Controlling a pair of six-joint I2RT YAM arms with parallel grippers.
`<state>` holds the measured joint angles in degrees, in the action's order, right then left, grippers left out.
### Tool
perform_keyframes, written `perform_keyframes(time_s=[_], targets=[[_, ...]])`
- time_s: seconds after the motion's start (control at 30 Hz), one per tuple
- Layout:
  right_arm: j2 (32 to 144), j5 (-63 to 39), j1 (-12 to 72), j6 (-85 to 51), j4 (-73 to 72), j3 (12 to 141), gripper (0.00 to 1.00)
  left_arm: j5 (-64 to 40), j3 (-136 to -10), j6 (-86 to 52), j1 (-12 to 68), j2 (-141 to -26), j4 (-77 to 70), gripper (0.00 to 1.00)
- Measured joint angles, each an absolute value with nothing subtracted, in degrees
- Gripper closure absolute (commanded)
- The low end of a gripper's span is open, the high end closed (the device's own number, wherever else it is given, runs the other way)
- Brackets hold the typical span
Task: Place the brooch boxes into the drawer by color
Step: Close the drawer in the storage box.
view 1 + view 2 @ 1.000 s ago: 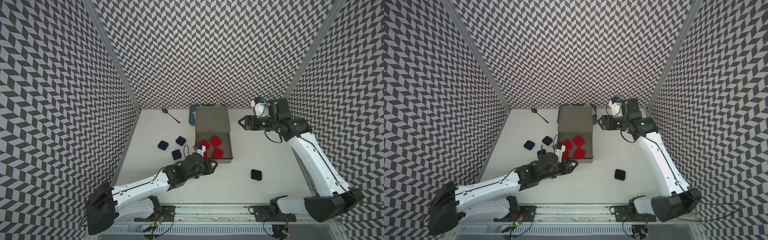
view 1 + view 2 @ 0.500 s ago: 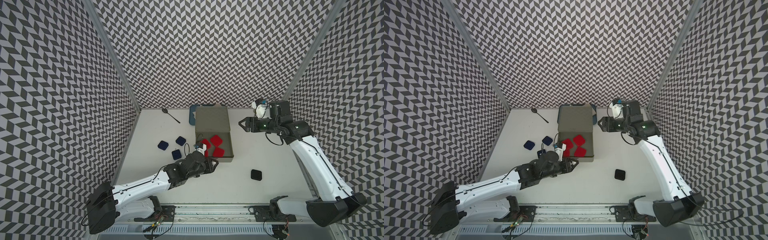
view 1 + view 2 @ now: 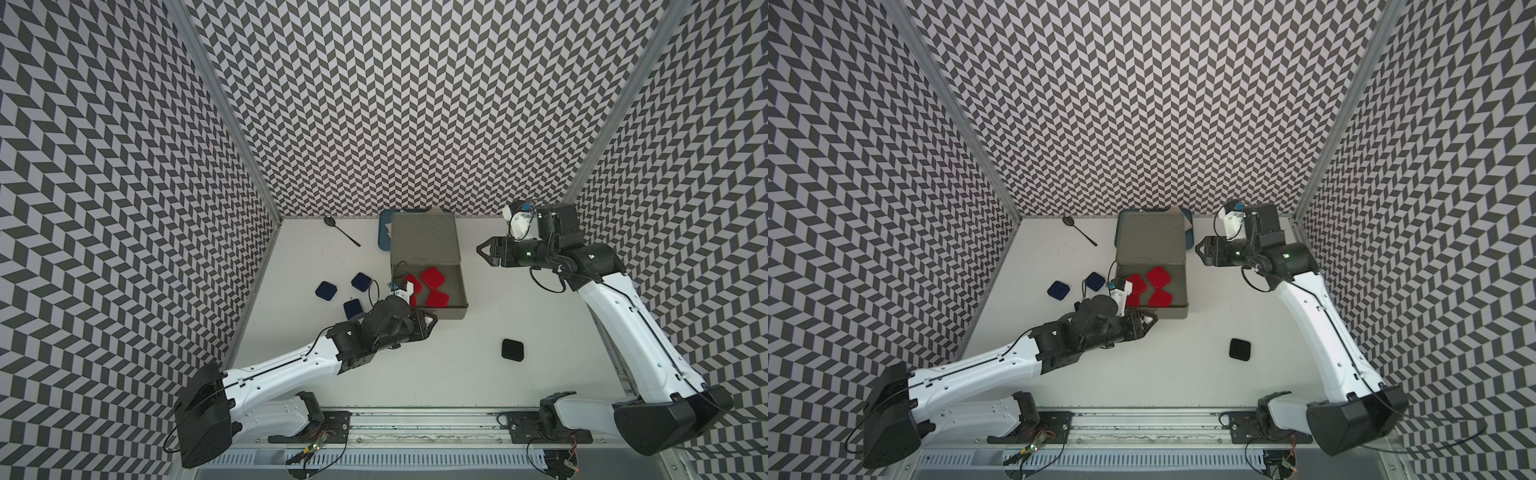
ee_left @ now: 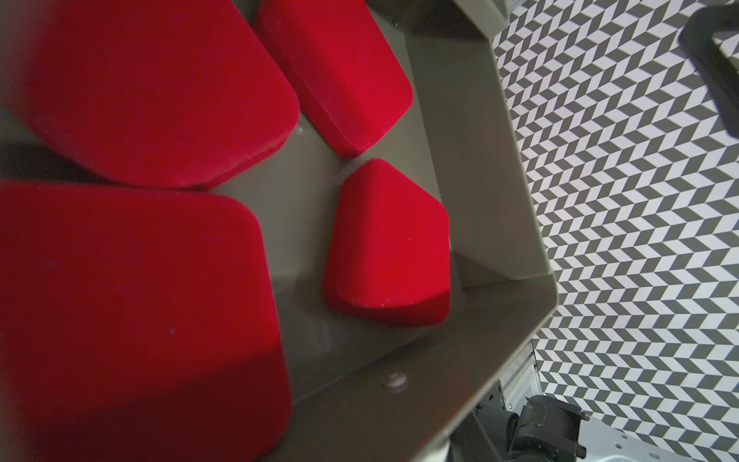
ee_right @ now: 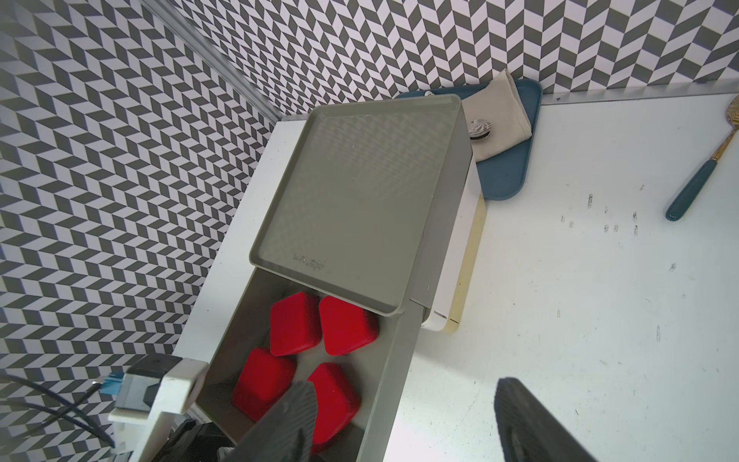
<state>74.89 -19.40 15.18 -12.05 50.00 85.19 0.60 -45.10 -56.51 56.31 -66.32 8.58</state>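
The grey drawer (image 3: pixel 451 313) of the chest (image 3: pixel 424 237) is seen pulled out over the worktop (image 3: pixel 415 374). Four red brooch boxes (image 5: pixel 294 328) are lying close together inside it, two of them partly tucked under the chest's top. The left claw (image 3: pixel 433 321) is held at the drawer's front wall. It is clenched on the white knob (image 3: pixel 1147 319), which is glimpsed between its tips in a top view. The right claw (image 3: pixel 480 249) is held in the air beside the chest, on the right arm's side and apart from it. Its fingers (image 5: pixel 288 416) are spread wide, and nothing is gripped between them. Three navy brooch boxes (image 3: pixel 326 290) are lying on the worktop beside the drawer, on the left arm's side and clear of its wall. One black brooch box (image 3: pixel 512 349) is lying alone in front of the drawer, towards the right arm's base. A dark blue tray (image 5: pixel 508 176) is partly hidden behind the chest.
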Motion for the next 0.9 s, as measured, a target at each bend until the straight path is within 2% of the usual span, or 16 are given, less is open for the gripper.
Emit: perform_keyframes(time_s=[0.9], targets=[[73.4, -21.5, 15.2, -13.1, 47.8, 83.3, 0.26, -2.3, -49.5, -52.0, 50.5, -72.5, 8.6, 0.97]])
